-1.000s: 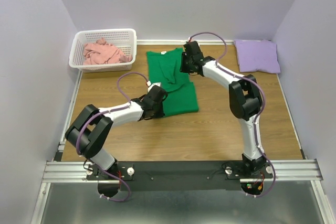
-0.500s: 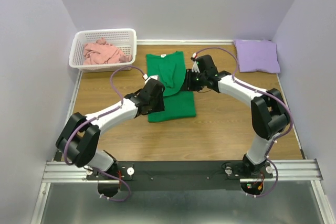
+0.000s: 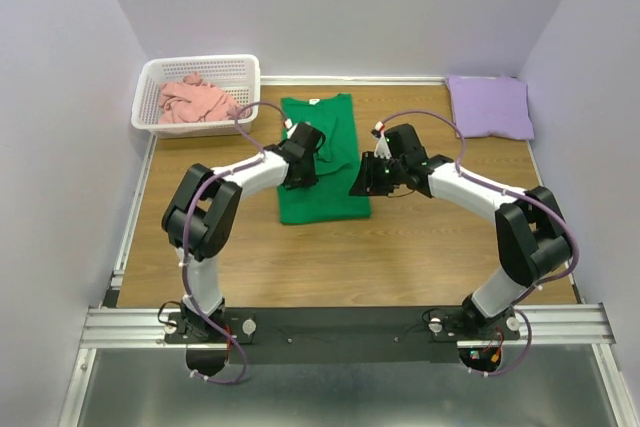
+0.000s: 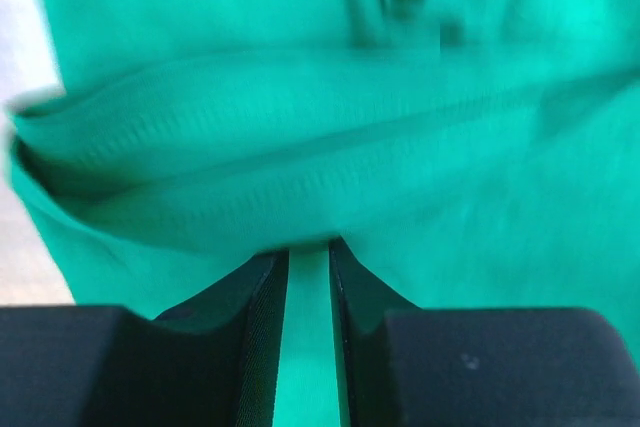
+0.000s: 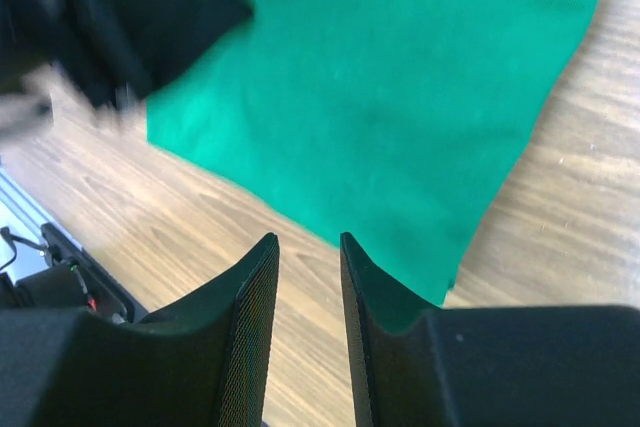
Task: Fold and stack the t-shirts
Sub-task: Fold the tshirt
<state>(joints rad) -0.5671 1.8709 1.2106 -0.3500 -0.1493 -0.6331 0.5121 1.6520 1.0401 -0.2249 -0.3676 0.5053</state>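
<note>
The bright green t-shirt (image 3: 325, 197) lies on the wooden table, its white neck label (image 3: 313, 100) at the far end. My left gripper (image 3: 305, 147) sits over the shirt's upper left part. In the left wrist view its narrow jaws (image 4: 310, 247) stand slightly apart, empty, just short of a raised fold of the green cloth (image 4: 300, 97). My right gripper (image 3: 362, 182) hovers at the shirt's right edge. Its jaws (image 5: 308, 239) stand slightly apart over bare wood, empty, just off the green cloth (image 5: 400, 77). The lavender t-shirt (image 3: 490, 107) lies folded at the far right. The salmon pink t-shirt (image 3: 195, 99) is crumpled in the basket.
The white lattice basket (image 3: 200, 62) stands at the far left corner. Lilac walls close the table on three sides. The left arm (image 5: 130, 27) shows as a dark blur at the upper left of the right wrist view.
My left gripper has moved from the shirt's lower left edge up towards its upper part. My right gripper has come from the shirt's far right down to its right edge.
</note>
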